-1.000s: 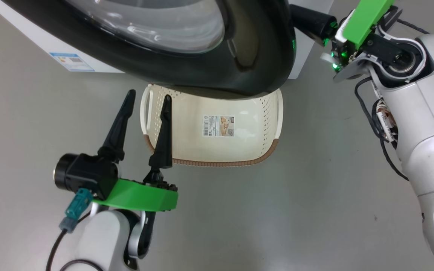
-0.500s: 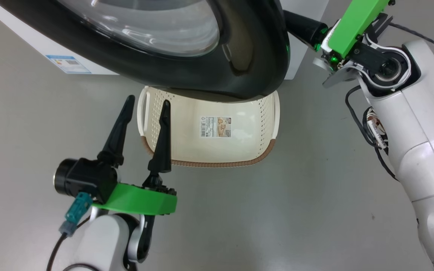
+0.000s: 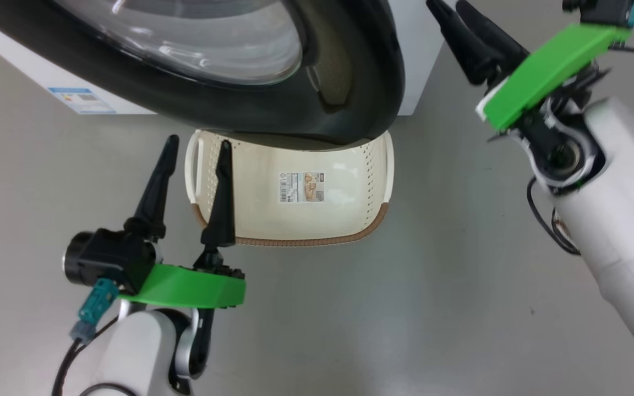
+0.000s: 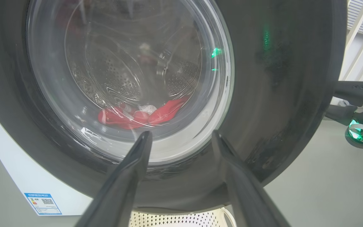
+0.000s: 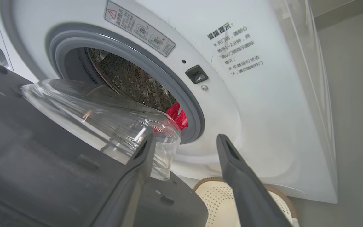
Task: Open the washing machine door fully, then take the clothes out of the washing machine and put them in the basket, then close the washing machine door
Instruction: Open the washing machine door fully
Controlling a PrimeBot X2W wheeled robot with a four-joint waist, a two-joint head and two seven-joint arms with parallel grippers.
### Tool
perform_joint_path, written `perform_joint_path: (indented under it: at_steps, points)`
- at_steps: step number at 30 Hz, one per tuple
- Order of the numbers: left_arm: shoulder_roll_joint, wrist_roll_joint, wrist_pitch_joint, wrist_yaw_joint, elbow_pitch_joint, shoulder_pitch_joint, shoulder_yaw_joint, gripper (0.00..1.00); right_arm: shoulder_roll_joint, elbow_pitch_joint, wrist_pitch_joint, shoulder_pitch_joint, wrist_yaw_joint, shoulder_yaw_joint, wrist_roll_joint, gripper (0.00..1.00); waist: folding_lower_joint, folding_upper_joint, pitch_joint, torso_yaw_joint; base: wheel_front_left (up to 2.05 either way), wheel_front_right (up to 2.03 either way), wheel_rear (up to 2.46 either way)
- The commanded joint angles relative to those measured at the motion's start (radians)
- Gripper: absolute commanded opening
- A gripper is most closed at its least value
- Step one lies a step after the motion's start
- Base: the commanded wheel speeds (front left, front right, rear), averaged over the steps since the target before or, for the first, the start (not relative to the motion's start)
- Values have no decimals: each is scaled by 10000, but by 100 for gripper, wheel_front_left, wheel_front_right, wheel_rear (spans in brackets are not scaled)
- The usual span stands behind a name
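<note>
The washing machine door (image 3: 372,82), glossy black rim around a clear glass bowl (image 3: 196,38), stands partly open over the cream basket (image 3: 350,165). The right wrist view looks past the door's inner side (image 5: 74,164) at the white washing machine (image 5: 257,132), its grey ring (image 5: 191,104) and steel drum (image 5: 131,78). Red clothes (image 5: 176,115) lie in the drum and show through the glass (image 4: 143,115). My right gripper (image 3: 452,11) is open, right of the door's edge and apart from it, nothing between its fingers (image 5: 185,137). My left gripper (image 3: 197,144) is open by the basket's left handle, facing the door (image 4: 181,134).
The basket (image 5: 219,195) sits on grey floor right in front of the washer, under the door's swing. A blue label (image 3: 80,99) marks the washer's lower left corner. My right forearm (image 3: 614,220) fills the right side. Bare floor (image 3: 405,308) lies in front of the basket.
My right gripper was shut at the door's right edge; now it has opened and drawn away to the right. The head camera has shifted slightly. The left arm holds still.
</note>
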Motion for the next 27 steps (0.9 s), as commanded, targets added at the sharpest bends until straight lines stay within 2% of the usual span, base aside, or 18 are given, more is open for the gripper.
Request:
perform_joint_path:
  at_steps: [1,5,11,15,27]
  points:
    - [187,40,-76,-10,-259,138,393,100,-59,-270,-511,330,37,306,-420,100,0,0,-58,-98,0,0,0]
    - [187,120,-76,-60,-226,218,533,100,-385,-63,-2206,674,37,1101,-1458,100,0,0,-170,-234,0,0,0]
    - [187,220,-76,-131,-179,333,685,100,-498,371,-3295,1002,37,1497,-2624,100,0,0,-316,-388,0,0,0]
    - [187,322,-76,-150,-191,455,834,100,-221,241,-3385,1365,37,848,-3643,100,0,0,-440,-562,0,0,0]
    - [187,342,-76,-361,-85,510,1152,100,625,-2024,-3392,3572,37,-1241,-7927,100,0,0,-610,-745,0,0,0]
